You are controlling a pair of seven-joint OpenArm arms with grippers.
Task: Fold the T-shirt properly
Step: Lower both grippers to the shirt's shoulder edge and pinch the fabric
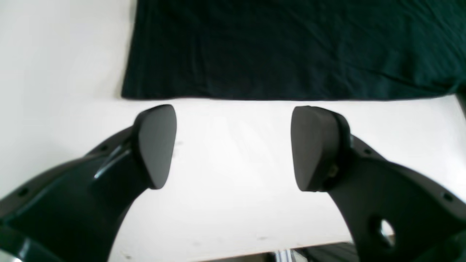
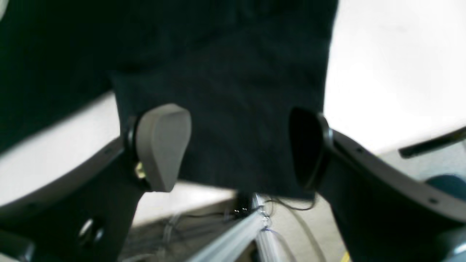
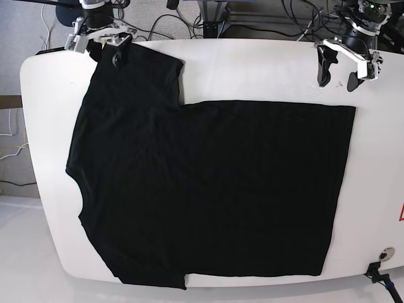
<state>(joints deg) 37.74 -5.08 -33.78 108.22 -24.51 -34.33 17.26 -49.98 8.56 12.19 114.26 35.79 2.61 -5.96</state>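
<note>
The black T-shirt (image 3: 208,189) lies spread flat on the white table (image 3: 252,69), with one sleeve (image 3: 142,72) at the far left and its hem towards the right. No print shows on it. My left gripper (image 3: 338,74) is open and empty above bare table, just off the shirt's far right corner. In the left wrist view the gripper (image 1: 233,145) hovers short of the shirt's straight edge (image 1: 291,47). My right gripper (image 3: 98,47) is open over the far sleeve near the table's edge. In the right wrist view its jaws (image 2: 235,149) stand apart with the sleeve cloth (image 2: 236,109) between them, not gripped.
Cables (image 3: 189,19) and arm bases lie beyond the table's far edge. A small black fitting (image 3: 380,255) sits at the near right corner. Bare table shows along the far side and the right of the shirt. Cables and a metal rail (image 2: 251,225) hang below the edge.
</note>
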